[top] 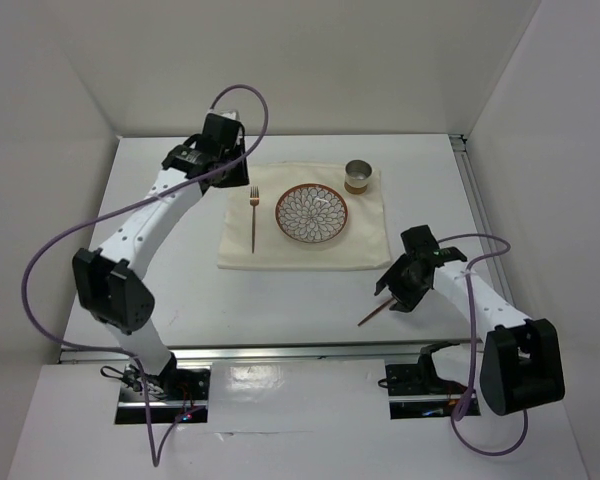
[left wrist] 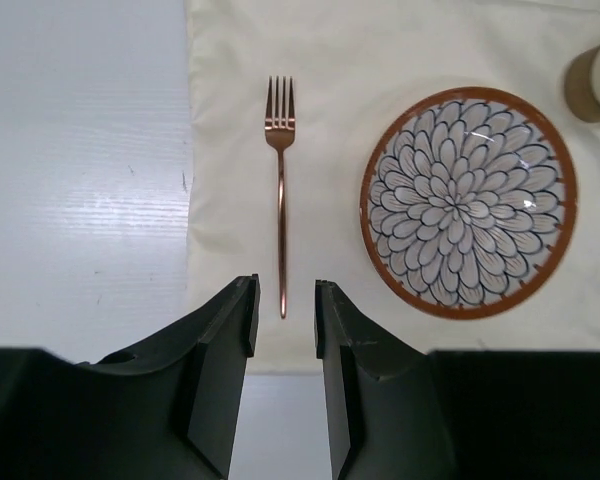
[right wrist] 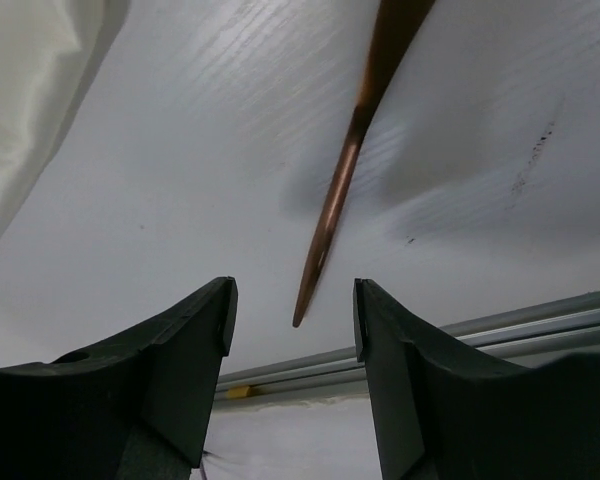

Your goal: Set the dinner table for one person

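The white dinner table [top: 170,200] carries a cream mat [top: 365,225]. On the mat lie a floral plate [top: 311,214], a copper fork [top: 253,215] to its left and a small cup [top: 357,176] at the back. My left gripper [top: 223,160] hangs high over the mat, open and empty. In the left wrist view it [left wrist: 283,315] sits over the handle end of the fork [left wrist: 280,190], left of the plate [left wrist: 468,202]. My right gripper [top: 390,290] is open, low over a copper utensil [top: 372,312] on the bare table. Its handle [right wrist: 335,210] points toward the gap of the gripper [right wrist: 292,300]; its head is hidden.
Aluminium rails run along the table's near edge [top: 280,350] and right edge [top: 472,200]; the near rail shows in the right wrist view [right wrist: 500,325]. White walls enclose the table on three sides. The cup [left wrist: 595,80] stands at the mat's far right corner.
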